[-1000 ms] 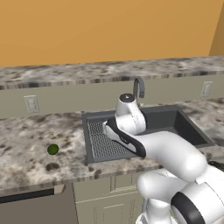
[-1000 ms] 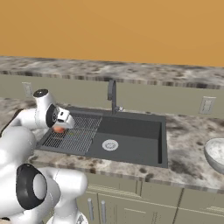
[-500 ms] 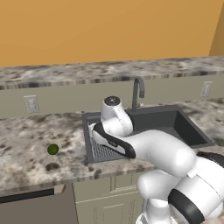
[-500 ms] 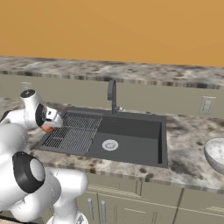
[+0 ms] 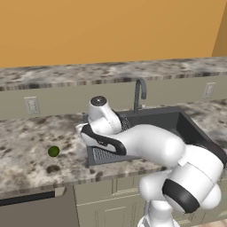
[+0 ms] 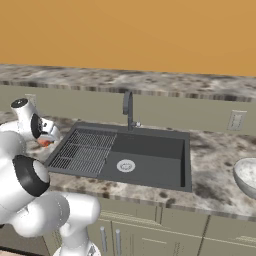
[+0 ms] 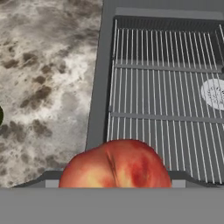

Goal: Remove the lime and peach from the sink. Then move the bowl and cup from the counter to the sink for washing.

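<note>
Peach (image 7: 114, 164) sits right up against the camera in the hand view, held between the jaws of our pincer (image 6: 46, 140), which are spread wide around the fruit and pinching it. From the right base view we catch a sliver of orange-red under the hand, just past the left rim of the sink (image 6: 186, 165). In the hand view, the sink's rim runs straight below the fruit: ribbed drainer (image 7: 166, 92) to one side, speckled worktop (image 7: 48, 78) to the other. That's the relation that matters now, we reckon: the peach hangs about over the edge, and the bare worktop is on the side away from the drain (image 6: 125, 165).

Lime (image 5: 53, 151) is already out, resting on the worktop well to the left of the sink, so we judge the drop spot lies between the rim and that green ball. The basin looks empty of fruit from the right side. Bowl (image 6: 246, 176) waits at the far right on the worktop, well apart from the arm, nothing in it that we can make out.
</note>
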Tool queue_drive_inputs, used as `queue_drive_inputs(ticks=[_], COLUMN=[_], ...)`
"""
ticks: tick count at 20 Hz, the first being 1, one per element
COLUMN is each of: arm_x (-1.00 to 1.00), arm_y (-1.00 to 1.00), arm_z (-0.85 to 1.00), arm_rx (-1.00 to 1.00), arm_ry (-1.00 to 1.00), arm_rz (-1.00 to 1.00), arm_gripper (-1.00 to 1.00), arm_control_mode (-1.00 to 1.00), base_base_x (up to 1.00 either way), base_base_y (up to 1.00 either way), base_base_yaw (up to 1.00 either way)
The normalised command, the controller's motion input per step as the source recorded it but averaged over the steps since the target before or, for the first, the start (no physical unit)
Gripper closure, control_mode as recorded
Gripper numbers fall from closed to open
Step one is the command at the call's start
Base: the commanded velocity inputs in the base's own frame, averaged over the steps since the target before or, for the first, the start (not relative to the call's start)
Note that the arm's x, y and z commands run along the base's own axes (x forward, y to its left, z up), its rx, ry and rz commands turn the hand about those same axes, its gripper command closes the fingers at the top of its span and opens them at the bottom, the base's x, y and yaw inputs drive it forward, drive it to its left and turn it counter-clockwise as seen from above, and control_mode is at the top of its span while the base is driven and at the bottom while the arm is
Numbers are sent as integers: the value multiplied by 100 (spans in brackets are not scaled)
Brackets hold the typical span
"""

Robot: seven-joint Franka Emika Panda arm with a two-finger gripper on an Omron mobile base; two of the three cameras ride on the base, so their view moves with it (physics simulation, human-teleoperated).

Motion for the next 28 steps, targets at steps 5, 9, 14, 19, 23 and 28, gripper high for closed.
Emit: queue_drive_inputs(ticks=[5,9,14,19,23,28], arm_x=[14,24,24,19,19,20], arm_y=[50,39,34,34,35,22], arm_z=[4,4,1,0,-4,-3], arm_rx=[0,1,5,10,2,0], arm_ry=[-2,-4,0,0,0,3], arm_rz=[3,3,3,2,0,0], arm_gripper=[100,100,100,100,100,100], arm_control_mode=[-100,-100,-100,-100,-100,-100], base_base_x=[0,0,0,0,0,0], base_base_y=[0,0,0,0,0,0], base_base_yaw=[0,0,0,0,0,0])
